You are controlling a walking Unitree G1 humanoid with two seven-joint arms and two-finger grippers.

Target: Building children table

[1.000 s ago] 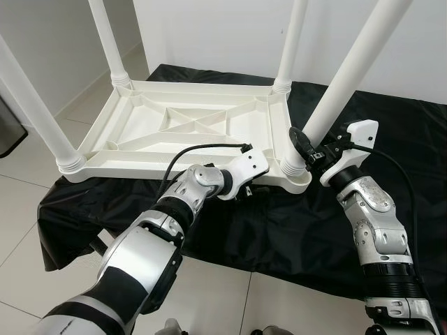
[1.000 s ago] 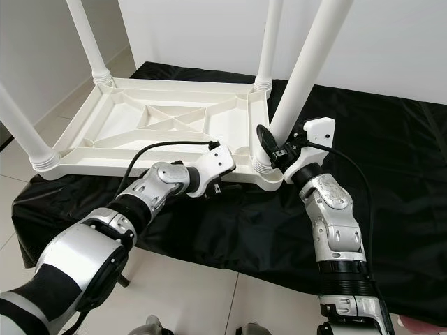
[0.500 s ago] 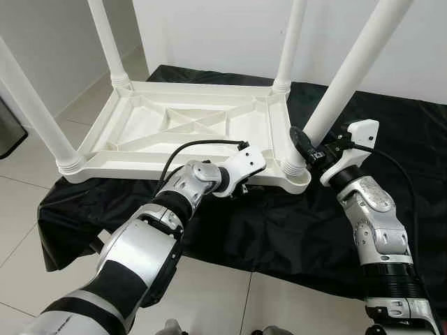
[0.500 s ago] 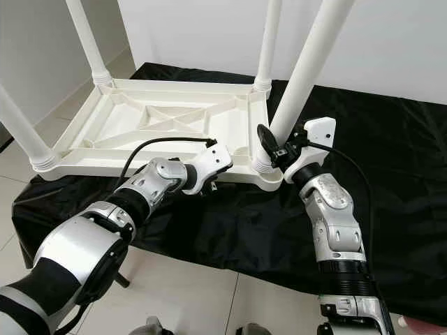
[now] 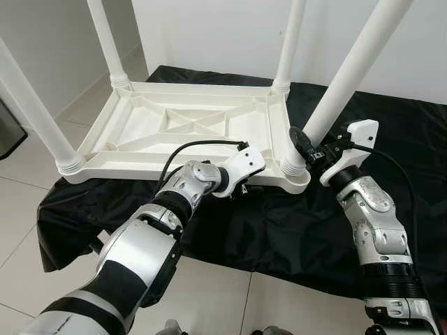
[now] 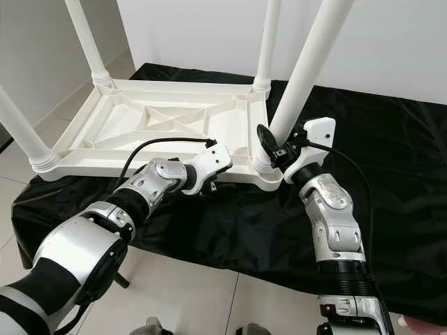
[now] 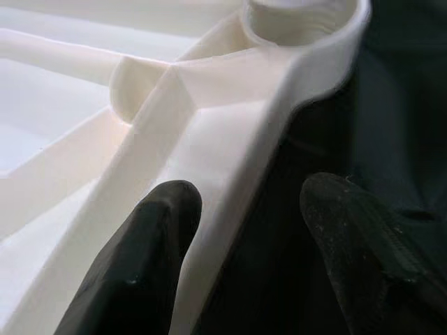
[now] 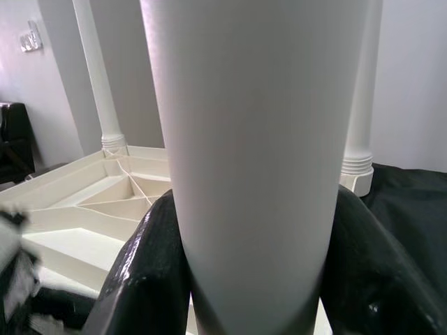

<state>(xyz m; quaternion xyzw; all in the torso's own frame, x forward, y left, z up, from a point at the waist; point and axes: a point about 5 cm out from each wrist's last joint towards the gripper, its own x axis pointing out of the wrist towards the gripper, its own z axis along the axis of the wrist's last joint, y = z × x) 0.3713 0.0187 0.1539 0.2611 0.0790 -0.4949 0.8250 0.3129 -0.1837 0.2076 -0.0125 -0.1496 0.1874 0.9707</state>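
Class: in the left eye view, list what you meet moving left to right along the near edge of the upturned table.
Near-left table leg → left gripper at the table rim → near-right table leg → right gripper clasping it.

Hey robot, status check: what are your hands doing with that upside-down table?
Right gripper clamped round near leg. Left gripper open, straddling tabletop rim. Three legs in; nothing in the way.

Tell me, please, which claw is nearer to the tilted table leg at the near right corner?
Right. The right claw has its fingers on both sides of the tilted leg, just above its socket. The left claw straddles the tabletop's rim, off to the leg's left.
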